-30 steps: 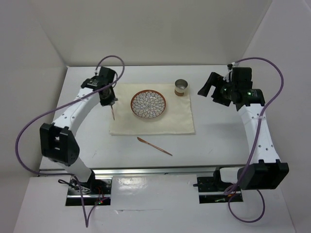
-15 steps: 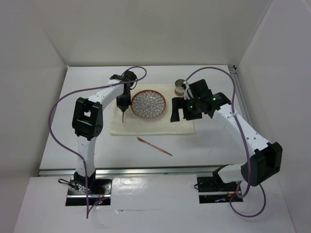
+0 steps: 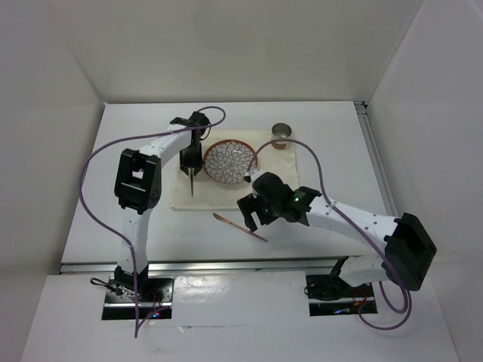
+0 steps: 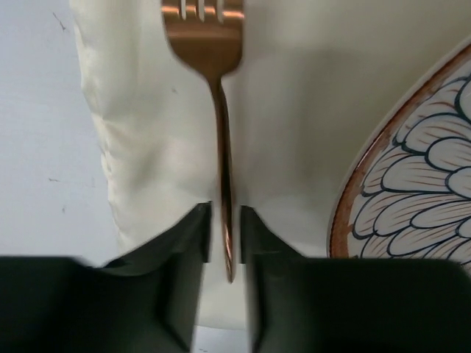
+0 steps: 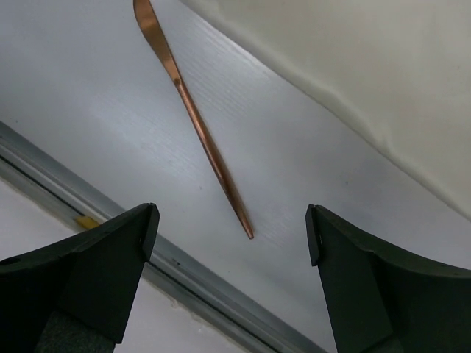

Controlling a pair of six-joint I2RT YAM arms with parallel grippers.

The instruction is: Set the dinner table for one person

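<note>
A copper fork [image 4: 219,110] lies on the cream placemat [image 4: 294,110] just left of the patterned plate [image 4: 419,191], tines pointing away from my wrist. My left gripper [image 4: 224,220] straddles the fork's handle, with a thin gap on each side of it. In the top view the left gripper [image 3: 191,167] is over the fork [image 3: 192,182], beside the plate [image 3: 230,161]. My right gripper [image 5: 229,220] is wide open and empty, above the handle end of a copper knife [image 5: 199,125] on the white dinner table [image 5: 96,103]. The top view shows the right gripper [image 3: 247,212] by the knife [image 3: 240,227].
A small metal cup [image 3: 282,136] stands at the placemat's [image 3: 272,188] back right corner. A metal rail [image 5: 184,279] runs along the table's near edge, close to the knife. Bare tabletop [image 3: 339,128] lies right of the mat.
My right arm has swung from beside the cup at the back right down to the front, over the knife. My left gripper has carried the fork rightward onto the placemat beside the plate.
</note>
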